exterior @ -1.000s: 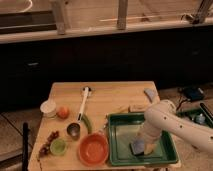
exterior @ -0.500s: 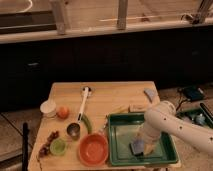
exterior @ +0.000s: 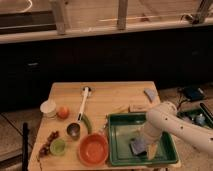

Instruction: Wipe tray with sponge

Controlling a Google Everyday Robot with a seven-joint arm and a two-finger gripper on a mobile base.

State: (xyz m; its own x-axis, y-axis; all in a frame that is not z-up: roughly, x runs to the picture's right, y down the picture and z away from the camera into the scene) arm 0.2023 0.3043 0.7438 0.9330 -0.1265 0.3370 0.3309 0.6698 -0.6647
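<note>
hand [exterior: 148,149] is sitting low inside the tray [exterior: 116,150], at the end of the one white arm [exterior: 165,120] that is bending in from the right; whether it is gripping or loose, i cannot tell. one sponge [exterior: 136,146], blue-grey, is lying on the tray floor just left of the hand and touching it. the arm is covering part of the sponge, so its long axis is not readable. one green tray is resting on the right half of the wooden surface [exterior: 115,95], its longer side running left to right.

left of the tray, one orange bowl [exterior: 93,149] is standing just beside it. further left, one small green cup [exterior: 58,146], one metal cup [exterior: 73,130], one white tub [exterior: 48,107] and one orange fruit [exterior: 62,112] are sitting near each other. one white brush [exterior: 84,102] is lying with its handle pointing toward the camera.
</note>
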